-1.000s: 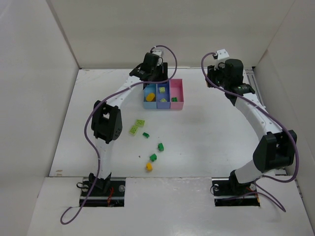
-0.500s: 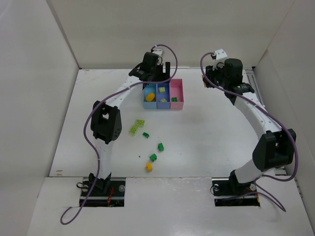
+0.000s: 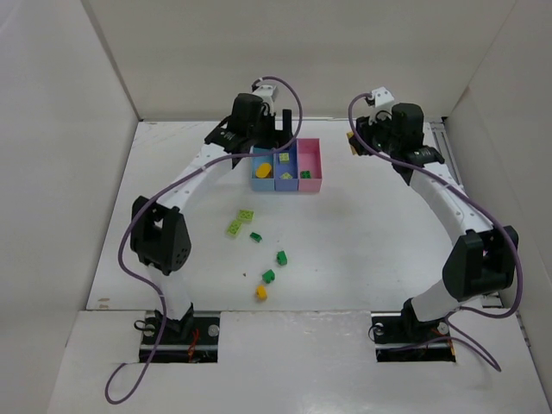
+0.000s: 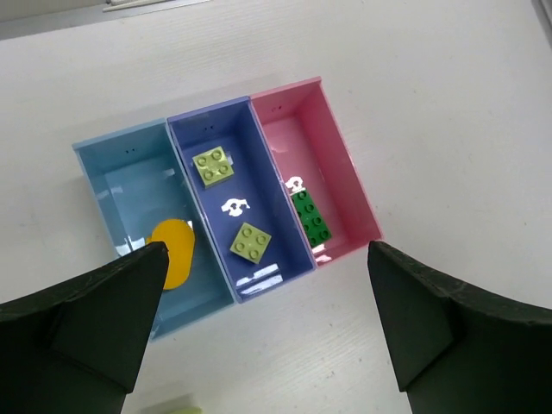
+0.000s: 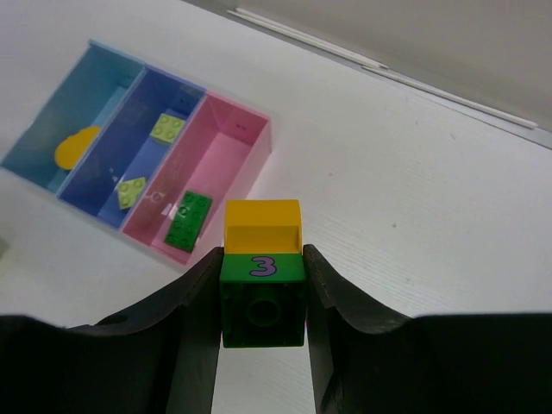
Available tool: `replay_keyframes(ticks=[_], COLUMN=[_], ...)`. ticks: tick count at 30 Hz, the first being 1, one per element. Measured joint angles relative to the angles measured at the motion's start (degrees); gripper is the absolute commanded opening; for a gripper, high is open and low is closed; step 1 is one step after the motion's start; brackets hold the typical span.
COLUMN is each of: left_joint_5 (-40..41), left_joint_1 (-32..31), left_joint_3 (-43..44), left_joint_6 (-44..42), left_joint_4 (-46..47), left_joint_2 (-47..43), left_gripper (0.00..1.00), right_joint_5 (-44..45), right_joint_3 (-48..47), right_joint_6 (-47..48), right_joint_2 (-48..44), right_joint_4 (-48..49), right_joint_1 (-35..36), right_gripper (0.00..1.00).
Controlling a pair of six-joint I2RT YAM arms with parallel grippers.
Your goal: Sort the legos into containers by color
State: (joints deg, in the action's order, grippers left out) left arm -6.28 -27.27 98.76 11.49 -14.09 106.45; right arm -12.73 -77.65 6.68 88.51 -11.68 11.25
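The containers stand joined in a row: light blue (image 4: 129,194), purple (image 4: 267,172) and pink (image 4: 302,129). A yellow-orange lego (image 4: 172,252) lies in the blue one, two lime legos (image 4: 213,166) (image 4: 250,241) in the purple one, and a dark green lego (image 4: 311,216) in the pink one. My left gripper (image 4: 267,328) hangs above the bins' near ends, open wide and holding nothing. To the right of the bins, above the table, my right gripper (image 5: 263,302) is shut on a dark green brick marked 3 (image 5: 262,297) with a yellow brick (image 5: 262,226) stuck on it.
Loose legos lie on the table between the bins and the arm bases: two lime (image 3: 247,215) (image 3: 234,228), three dark green (image 3: 255,236) (image 3: 281,257) (image 3: 268,276) and a yellow-orange one (image 3: 260,292). White walls enclose the table on three sides.
My left gripper's jaws have spread to full width and it has drawn back and left over the bins, its elbow swinging left. My right gripper has edged left with its bricks.
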Motion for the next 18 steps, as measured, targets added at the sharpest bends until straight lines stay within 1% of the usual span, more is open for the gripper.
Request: replay_keyframes(ticks=[4, 7, 10, 13, 16, 18], left_joint_5=[-3.48, -8.85, -15.61, -22.93, -30.40, -34.36], left_joint_1=[0.07, 0.22, 0.37, 0.37, 0.37, 0.37], left_joint_3=[-7.54, -13.49, -17.31, -18.97, -19.50, -19.50], left_joint_6=[-1.81, -3.80, -6.21, -8.15, -9.51, -10.05], left_joint_4=[4.52, 7.98, 10.91, 13.07, 15.21, 16.48], left_joint_2=[-6.08, -9.70, -11.41, -11.98, -12.17, -12.17], left_gripper=[1.00, 1.00, 1.00, 1.00, 1.00, 1.00], right_joint_5=[-7.80, -18.12, -29.59, -40.28, -47.17, -49.55], right_joint_3=[0.63, 0.81, 1.31, 1.66, 1.66, 1.73], right_joint_6=[0.00, -0.87, -4.22, -8.59, -11.47, -13.40], right_joint_2=[0.00, 0.13, 0.81, 2.58, 4.28, 4.94], right_joint_4=[1.44, 4.17, 10.49, 17.84, 22.38, 24.13], right_joint_1=[0.11, 0.09, 0.09, 0.11, 0.44, 0.66], right_gripper=[0.00, 0.00, 0.00, 0.00, 0.00, 0.00])
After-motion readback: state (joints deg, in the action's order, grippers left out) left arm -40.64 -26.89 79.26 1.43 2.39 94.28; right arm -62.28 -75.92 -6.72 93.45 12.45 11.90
